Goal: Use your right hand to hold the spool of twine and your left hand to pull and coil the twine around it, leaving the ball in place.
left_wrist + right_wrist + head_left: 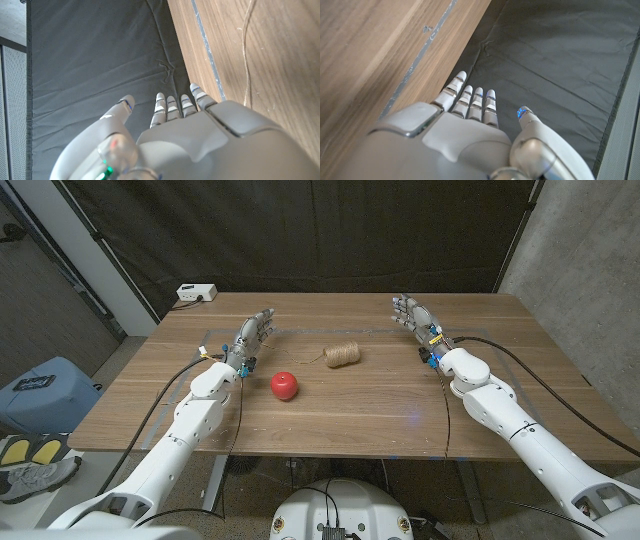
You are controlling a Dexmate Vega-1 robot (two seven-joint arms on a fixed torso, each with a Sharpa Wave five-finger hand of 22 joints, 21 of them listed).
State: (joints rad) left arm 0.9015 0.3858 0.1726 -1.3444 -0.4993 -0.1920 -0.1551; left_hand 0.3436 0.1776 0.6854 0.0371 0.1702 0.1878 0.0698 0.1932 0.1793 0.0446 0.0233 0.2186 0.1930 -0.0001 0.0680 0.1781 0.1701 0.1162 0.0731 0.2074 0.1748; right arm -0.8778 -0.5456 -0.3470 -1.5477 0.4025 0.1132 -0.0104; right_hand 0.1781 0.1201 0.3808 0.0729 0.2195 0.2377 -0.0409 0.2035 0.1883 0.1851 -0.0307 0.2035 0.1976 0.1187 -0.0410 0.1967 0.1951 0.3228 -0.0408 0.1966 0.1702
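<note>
– Brown spool of twine (343,355) sits at the frame's centre on the desk (380,405), a loose strand (300,361) trailing left; red ball (285,385) lower left of it.
– Hands?
– Right robot hand (413,314) and left robot hand (250,338) both spread, holding nothing.
– I'd bring the right one down over the spool first, steering clear of the ball.

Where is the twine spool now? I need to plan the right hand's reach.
In the head view, the twine spool lies mid-table, just beyond the red ball, between both hands.
</note>
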